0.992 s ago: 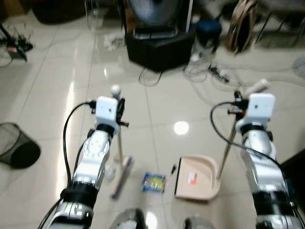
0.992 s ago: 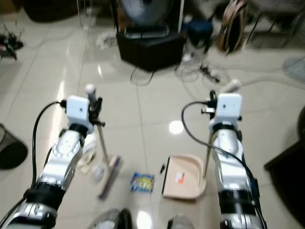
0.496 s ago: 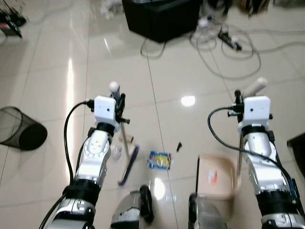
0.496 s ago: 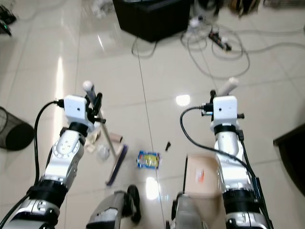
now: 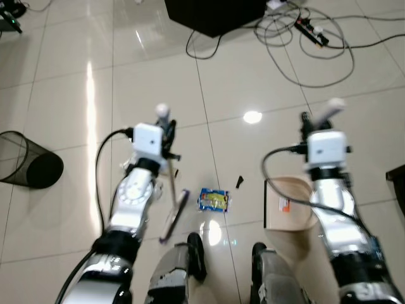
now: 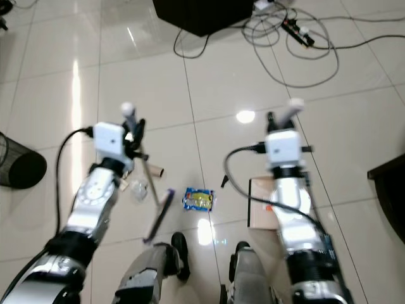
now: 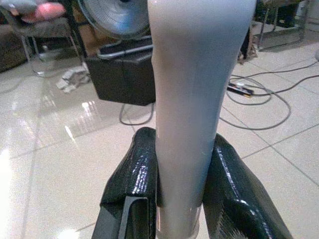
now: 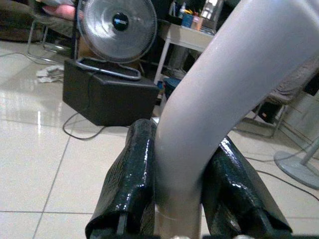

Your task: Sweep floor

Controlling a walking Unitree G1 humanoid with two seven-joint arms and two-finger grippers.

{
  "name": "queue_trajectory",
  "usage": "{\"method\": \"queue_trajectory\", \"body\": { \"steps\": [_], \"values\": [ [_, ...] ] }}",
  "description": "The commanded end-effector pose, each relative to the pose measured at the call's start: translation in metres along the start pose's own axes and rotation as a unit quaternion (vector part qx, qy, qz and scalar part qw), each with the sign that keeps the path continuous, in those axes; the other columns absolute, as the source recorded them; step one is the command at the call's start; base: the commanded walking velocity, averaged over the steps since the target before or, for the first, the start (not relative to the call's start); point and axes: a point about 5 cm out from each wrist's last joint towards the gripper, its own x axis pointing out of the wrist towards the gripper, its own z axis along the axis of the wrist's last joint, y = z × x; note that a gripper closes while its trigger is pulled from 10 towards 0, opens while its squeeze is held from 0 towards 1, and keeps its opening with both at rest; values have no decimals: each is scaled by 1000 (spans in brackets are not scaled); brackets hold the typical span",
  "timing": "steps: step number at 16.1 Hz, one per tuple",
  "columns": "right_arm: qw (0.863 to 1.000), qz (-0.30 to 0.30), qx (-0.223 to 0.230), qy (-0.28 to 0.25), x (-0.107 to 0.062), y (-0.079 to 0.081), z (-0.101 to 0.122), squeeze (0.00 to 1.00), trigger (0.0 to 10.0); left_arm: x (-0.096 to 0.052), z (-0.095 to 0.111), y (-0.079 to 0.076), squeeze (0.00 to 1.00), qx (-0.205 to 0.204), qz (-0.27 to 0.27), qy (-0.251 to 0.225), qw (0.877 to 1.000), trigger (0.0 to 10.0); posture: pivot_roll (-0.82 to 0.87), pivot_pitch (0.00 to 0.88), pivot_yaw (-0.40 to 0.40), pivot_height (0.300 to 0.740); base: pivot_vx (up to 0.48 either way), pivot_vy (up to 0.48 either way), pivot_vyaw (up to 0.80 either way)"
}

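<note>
Left gripper: pinches the broom handle.
Right gripper: pinches the dustpan handle.
Tip: push the packet slowly toward the dustpan.

A packet lies between broom head and dustpan.

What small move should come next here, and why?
Probably draw the broom in the left gripper rightward, pushing the blue-yellow wrapper toward the dustpan that the right gripper holds. The wrapper lies on the floor between the broom head and the pan, apart from both.
</note>
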Motion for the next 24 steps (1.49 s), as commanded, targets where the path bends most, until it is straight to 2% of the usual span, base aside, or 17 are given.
{"method": "queue_trajectory", "body": {
  "steps": [1,6,7,9,12,14,18,21,24],
  "values": [
    [1000,13,15,9,-6,14,-3,0,10000,-4,-10,0,0,-20,15,23,999,10000,41,409,166,740,0,0,0],
    [999,10,40,-24,-6,37,12,0,10000,8,-6,-11,0,-53,24,16,998,10000,31,391,174,740,0,0,0],
    [999,10,40,-24,-6,37,12,0,10000,8,-6,-11,0,-53,24,16,998,10000,31,391,174,740,0,0,0],
    [998,15,50,-31,-8,49,18,0,10000,10,-5,-10,0,-70,41,16,997,10000,28,394,178,740,0,0,0],
    [996,26,72,-39,-8,68,29,0,10000,18,2,-4,0,-115,85,8,990,10000,26,393,175,740,0,0,0],
    [995,31,79,-42,-9,76,32,0,10000,21,5,-2,0,-132,101,3,986,10000,25,390,173,740,0,0,0],
    [995,31,85,-36,-11,79,32,0,10000,27,13,0,0,-161,117,-12,980,10000,29,387,173,740,0,0,0],
    [996,13,89,-20,-11,70,24,0,10000,36,32,-7,0,-197,71,-50,977,10000,34,376,167,740,0,0,0],
    [996,6,90,-15,-9,68,22,0,10000,38,39,-15,0,-208,29,-61,976,10000,42,359,170,740,0,0,0]
  ]
}}
